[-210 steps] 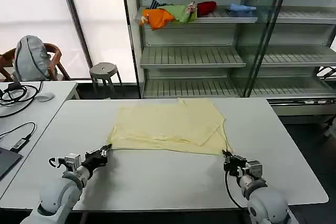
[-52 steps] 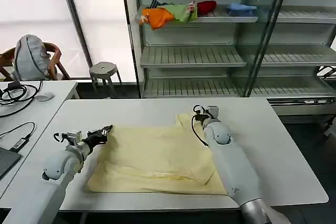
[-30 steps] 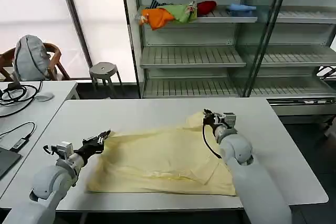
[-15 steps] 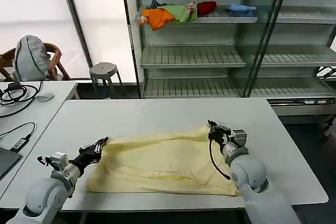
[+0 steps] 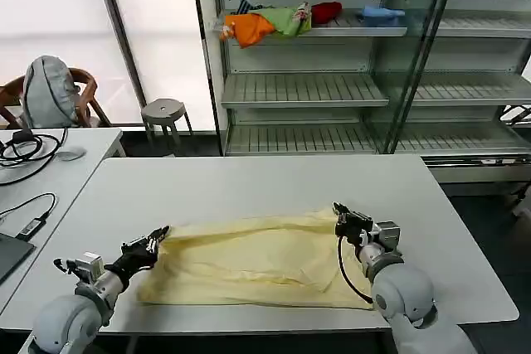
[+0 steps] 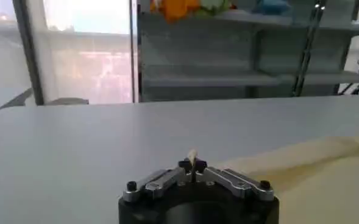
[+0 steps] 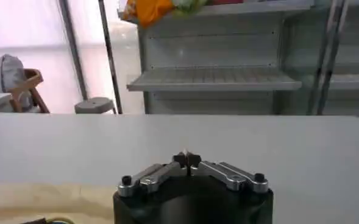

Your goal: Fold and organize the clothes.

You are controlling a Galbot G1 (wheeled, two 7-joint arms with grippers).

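Lying folded along the near half of the grey table [image 5: 249, 176], the pale yellow T-shirt [image 5: 257, 259] spreads from about 8 o'clock to 4 o'clock in the head view. The left gripper [image 5: 158, 233] sits at the cloth's 9 o'clock corner, fingers pinched together on a sliver of fabric. The right gripper [image 5: 338, 211] is at the shirt's 2 o'clock corner, fingers closed, apparently nipping the edge, though that pinch is tiny in its wrist view

There was one pale yellow T-shirt [image 5: 257, 259] on one grey table [image 5: 249, 184], pinched between two grippers, left gripper [image 5: 158, 234] and right gripper [image 5: 338, 211].
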